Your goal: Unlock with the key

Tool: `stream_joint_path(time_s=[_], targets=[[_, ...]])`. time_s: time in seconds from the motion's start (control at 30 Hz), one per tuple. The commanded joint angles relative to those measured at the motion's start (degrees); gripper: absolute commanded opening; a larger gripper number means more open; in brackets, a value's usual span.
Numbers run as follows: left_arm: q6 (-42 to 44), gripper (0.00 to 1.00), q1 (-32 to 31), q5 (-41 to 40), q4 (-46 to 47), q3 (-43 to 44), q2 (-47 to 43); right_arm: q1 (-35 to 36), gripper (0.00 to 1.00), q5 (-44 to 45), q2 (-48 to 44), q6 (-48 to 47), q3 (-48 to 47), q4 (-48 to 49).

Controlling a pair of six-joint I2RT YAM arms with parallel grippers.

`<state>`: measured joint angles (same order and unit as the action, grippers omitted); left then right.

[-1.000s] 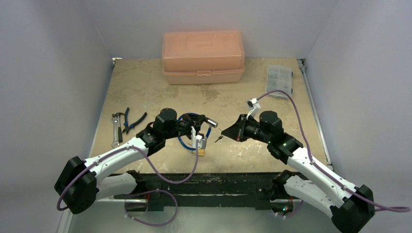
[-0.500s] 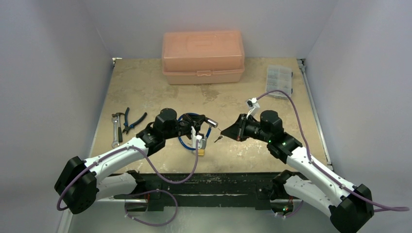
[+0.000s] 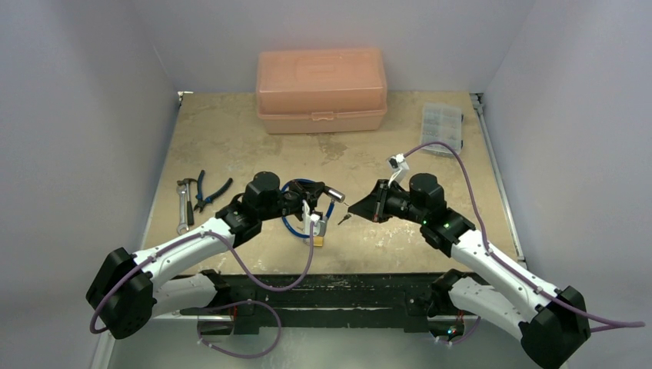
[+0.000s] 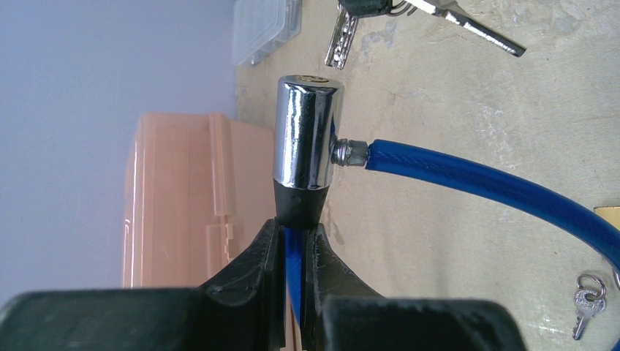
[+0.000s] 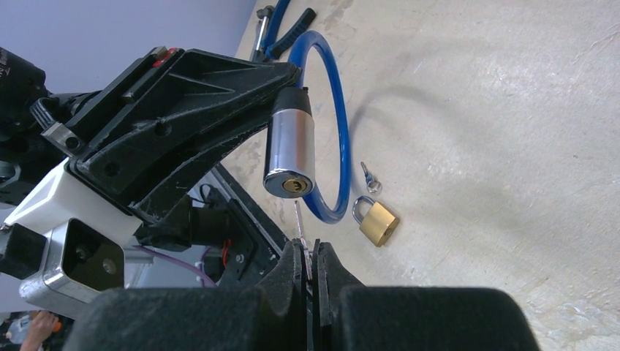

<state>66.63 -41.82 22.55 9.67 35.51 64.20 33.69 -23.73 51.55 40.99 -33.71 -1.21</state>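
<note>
Nearest, the brass padlock [image 5: 378, 221] lay on the table [image 5: 512, 110], the key [image 5: 369, 179] flat just beside it. Beyond, the right gripper [image 5: 311, 256] pinched a second key [image 5: 298, 217], blade pointing at the chrome cylinder [image 5: 289, 150] of the blue cable [image 5: 338, 124], which the left gripper [image 4: 292, 234] clamped. Farthest stood the peach toolbox [image 3: 321, 81].

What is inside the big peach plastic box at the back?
Only its outside shows: the peach plastic box has its lid shut, with a small latch at the front. Whatever is inside is covered by the lid and walls.
</note>
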Motion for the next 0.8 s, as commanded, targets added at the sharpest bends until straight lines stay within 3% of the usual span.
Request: stream_joint_path(time_s=[0.0,0.03,0.07,0.13,0.77], targets=[[0.1,0.0,-0.3,1.5,3.4,-0.1,-1.8,-0.3,0.0,-0.3,0.2,0.2,-1.6,3.0],[0.2,0.0,-0.3,1.5,3.3,-0.1,-1.8,-0.3,0.0,-0.2,0.1,0.2,-1.6,3.0],[-6.1,0.0,-0.3,1.5,3.3,-0.1,-1.8,-0.3,0.0,-0.1,0.1,0.2,-1.7,2.9],[0.1,0.0,-0.3,1.4,3.3,-0.1,-1.7,-0.4,0.0,0.0,-0.1,0.2,-1.7,2.8],[0.7,0.0,-0.3,1.2,3.1,-0.2,-1.7,-0.7,0.0,-0.3,0.0,-0.1,-2.5,2.9]])
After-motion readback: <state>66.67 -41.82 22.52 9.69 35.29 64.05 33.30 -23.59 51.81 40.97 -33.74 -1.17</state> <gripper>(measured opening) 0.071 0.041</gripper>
